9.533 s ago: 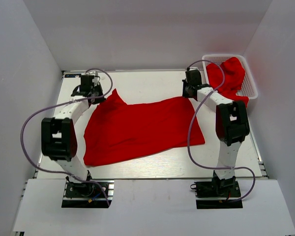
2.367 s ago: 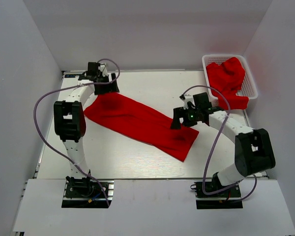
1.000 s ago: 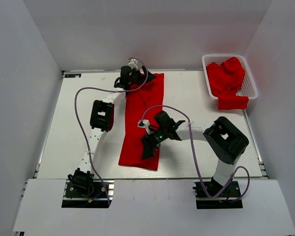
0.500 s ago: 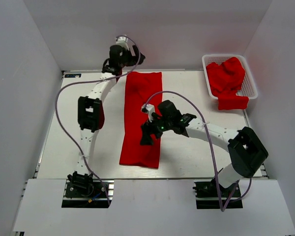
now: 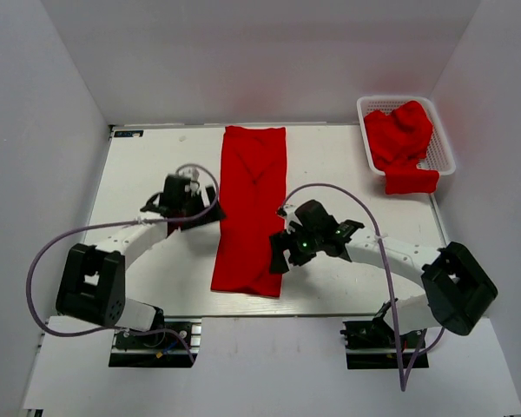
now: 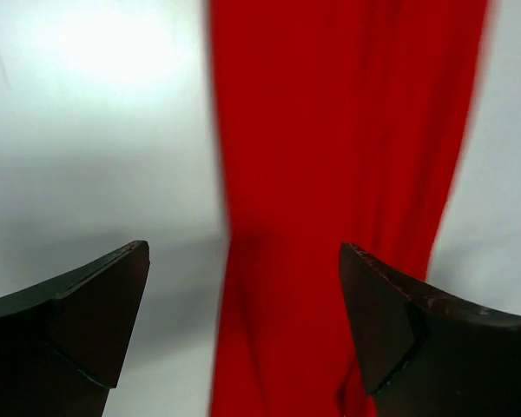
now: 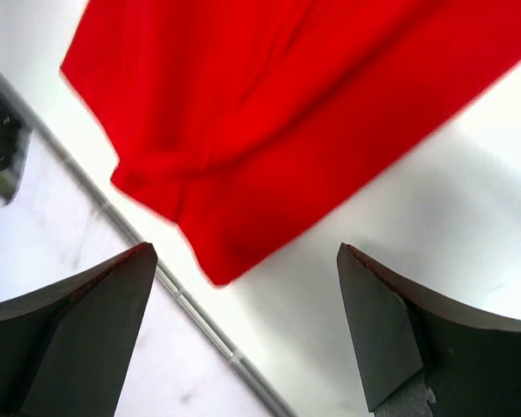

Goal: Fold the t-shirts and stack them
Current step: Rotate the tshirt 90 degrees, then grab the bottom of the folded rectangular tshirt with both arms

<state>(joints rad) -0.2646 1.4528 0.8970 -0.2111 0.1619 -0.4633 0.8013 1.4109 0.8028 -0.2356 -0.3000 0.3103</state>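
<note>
Surveying the cell, I take the long, narrow, folded red cloth t-shirt (image 5: 252,208) as my landmark. It lies flat on the white table (image 5: 356,174), running from the far edge toward the near edge. Well to its right, at the far corner, a white plastic mesh basket (image 5: 398,99) holds more crumpled red t-shirts (image 5: 398,135), one of them draping over the basket's near rim.

My left gripper (image 5: 204,211) hovers at the strip's left edge, about mid-length, jaws spread wide and holding nothing. The wrist view places that edge between the dark fingers (image 6: 87,313). My right gripper (image 5: 280,256) hangs at the strip's right edge near its near end, jaws equally wide and empty.

The cloth is soft and matte, with shallow lengthwise creases. Its near corner (image 7: 217,261) stops just short of the table's metal edge rail (image 7: 200,317). Purple cables (image 5: 43,252) loop off both arms. Bare table flanks the strip on both sides.
</note>
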